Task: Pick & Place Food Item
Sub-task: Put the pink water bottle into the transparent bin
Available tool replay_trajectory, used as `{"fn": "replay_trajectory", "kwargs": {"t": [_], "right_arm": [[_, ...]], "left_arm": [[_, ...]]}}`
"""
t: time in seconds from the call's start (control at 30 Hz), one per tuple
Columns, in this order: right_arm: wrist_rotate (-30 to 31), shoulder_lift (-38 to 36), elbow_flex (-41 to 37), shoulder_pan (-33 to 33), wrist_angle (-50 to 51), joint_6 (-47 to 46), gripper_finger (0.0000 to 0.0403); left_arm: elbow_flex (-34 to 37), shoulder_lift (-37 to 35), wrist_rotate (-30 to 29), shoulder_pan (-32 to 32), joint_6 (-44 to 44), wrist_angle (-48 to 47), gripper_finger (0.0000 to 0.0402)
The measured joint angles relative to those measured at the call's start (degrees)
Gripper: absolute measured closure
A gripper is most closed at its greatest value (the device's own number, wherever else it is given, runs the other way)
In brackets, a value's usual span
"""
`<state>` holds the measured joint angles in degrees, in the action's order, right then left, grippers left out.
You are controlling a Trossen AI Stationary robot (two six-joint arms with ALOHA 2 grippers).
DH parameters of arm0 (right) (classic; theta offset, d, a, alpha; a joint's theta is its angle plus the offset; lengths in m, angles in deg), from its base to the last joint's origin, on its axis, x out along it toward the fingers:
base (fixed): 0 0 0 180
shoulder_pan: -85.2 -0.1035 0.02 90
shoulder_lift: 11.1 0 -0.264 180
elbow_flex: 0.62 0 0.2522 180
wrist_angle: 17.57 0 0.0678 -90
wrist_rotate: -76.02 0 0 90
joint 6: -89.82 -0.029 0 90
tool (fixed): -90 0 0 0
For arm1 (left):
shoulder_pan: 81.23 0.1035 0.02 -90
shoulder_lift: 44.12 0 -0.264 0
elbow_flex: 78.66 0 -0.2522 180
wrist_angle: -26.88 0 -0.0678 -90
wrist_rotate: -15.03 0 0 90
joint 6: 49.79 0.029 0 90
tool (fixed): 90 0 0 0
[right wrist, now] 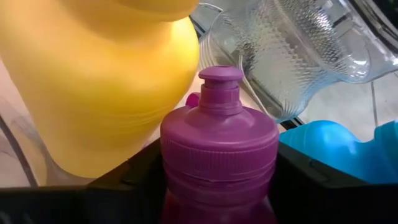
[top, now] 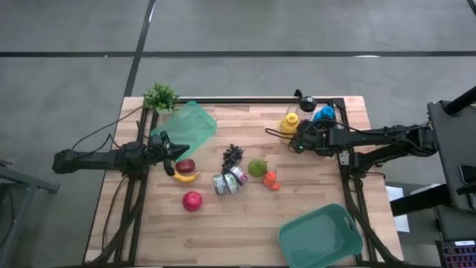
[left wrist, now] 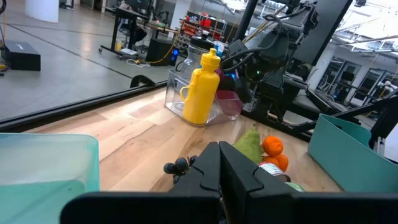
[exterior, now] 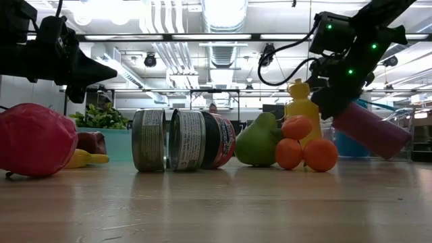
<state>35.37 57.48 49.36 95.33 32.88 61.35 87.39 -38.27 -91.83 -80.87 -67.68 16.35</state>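
My right gripper is at the table's far right, beside the yellow bottle, and is shut on a purple bottle. My left gripper hovers shut above the table near the red fruit and banana, touching nothing. Lying on the table's middle are grapes, cans, a green pear, oranges and a red apple-like item. My right gripper holds the purple bottle by its body just below the cap, pinched between the two fingers, one on each side. The bottle is lifted clear of the table and tilted in the low view.
A teal bin sits at the near right corner and a teal tray at the far left by a small plant. A blue bottle and a clear glass jug stand behind the yellow bottle.
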Motion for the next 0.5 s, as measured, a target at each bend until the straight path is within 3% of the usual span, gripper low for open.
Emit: {"fn": "replay_trajectory", "kwargs": {"t": [0.33,0.5], "right_arm": [[-0.14,-0.01,0.03,0.0,0.22,0.22,0.0188],[-0.23,-0.02,0.03,0.0,0.23,0.2,0.0202]], "left_arm": [[0.0,0.0,0.01,-0.02,0.0,0.0,0.04],[-0.01,0.0,0.0,0.0,0.0,0.0,0.04]]}}
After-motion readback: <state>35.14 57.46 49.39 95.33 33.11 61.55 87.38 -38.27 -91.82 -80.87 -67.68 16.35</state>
